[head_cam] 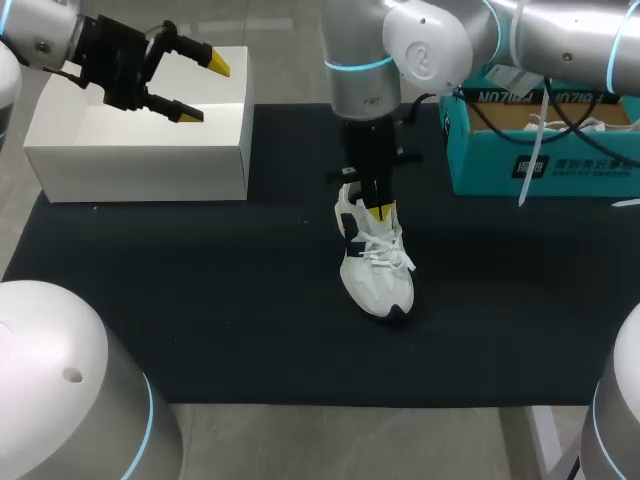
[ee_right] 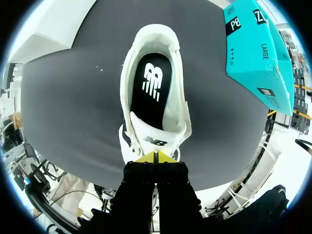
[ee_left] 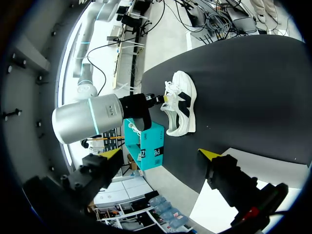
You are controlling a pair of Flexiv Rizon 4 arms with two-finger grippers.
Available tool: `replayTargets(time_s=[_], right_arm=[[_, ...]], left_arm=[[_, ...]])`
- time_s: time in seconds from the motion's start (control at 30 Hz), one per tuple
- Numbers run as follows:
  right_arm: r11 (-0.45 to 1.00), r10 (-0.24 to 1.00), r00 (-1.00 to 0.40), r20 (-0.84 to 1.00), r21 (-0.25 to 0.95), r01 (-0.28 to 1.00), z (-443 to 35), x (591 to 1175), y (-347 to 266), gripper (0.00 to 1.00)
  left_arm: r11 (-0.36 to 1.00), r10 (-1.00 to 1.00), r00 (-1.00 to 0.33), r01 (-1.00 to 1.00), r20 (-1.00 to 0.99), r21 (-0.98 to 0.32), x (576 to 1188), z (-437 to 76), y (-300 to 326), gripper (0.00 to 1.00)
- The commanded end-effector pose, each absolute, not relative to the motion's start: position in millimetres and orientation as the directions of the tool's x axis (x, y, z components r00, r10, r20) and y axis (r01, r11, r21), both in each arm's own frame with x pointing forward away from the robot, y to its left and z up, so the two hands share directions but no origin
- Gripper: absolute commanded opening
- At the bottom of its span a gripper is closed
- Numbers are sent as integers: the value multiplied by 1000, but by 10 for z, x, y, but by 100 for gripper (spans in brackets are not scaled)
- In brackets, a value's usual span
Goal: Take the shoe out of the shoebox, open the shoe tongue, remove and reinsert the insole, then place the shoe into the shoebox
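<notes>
Shoe (head_cam: 374,262) out of the shoebox (head_cam: 560,165), my right gripper (ee_right: 156,157) pinches the tongue (ee_right: 155,141), my left gripper (head_cam: 204,88) gapes empty; the insole (ee_right: 151,97) is not yet removed.

From where I stood, the left arm (head_cam: 35,35) hung at the far left side. Its wrist was turned sideways, so the left gripper (head_cam: 203,88) pointed in toward the middle. The fingers were spread wide, with a clear gap between them. The right arm (head_cam: 440,45) came in from the right and reached past the middle, its last link standing straight down. The right gripper (head_cam: 376,212) pointed downward, fingers drawn together until the yellow tips (ee_right: 147,158) met with barely a seam between them.
</notes>
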State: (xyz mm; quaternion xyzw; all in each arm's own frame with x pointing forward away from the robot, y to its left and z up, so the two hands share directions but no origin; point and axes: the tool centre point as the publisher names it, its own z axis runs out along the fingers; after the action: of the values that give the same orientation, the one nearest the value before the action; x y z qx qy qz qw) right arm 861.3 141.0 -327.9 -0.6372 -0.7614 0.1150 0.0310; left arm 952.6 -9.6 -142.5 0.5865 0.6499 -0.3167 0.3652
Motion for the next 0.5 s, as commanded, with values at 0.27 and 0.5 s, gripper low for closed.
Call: replayTargets(time_s=[0.27, 0.5], right_arm=[[199, 973, -217, -83, -185, 962, -3303, 8545, 1467, 0], [214, 968, -230, -98, -154, 965, -3045, 8175, 1458, 0]], left_arm=[[110, 534, -45, 994, -844, 16, 9535, -1423, -98, 100], [110, 534, -45, 994, -844, 16, 9535, -1423, -98, 100]])
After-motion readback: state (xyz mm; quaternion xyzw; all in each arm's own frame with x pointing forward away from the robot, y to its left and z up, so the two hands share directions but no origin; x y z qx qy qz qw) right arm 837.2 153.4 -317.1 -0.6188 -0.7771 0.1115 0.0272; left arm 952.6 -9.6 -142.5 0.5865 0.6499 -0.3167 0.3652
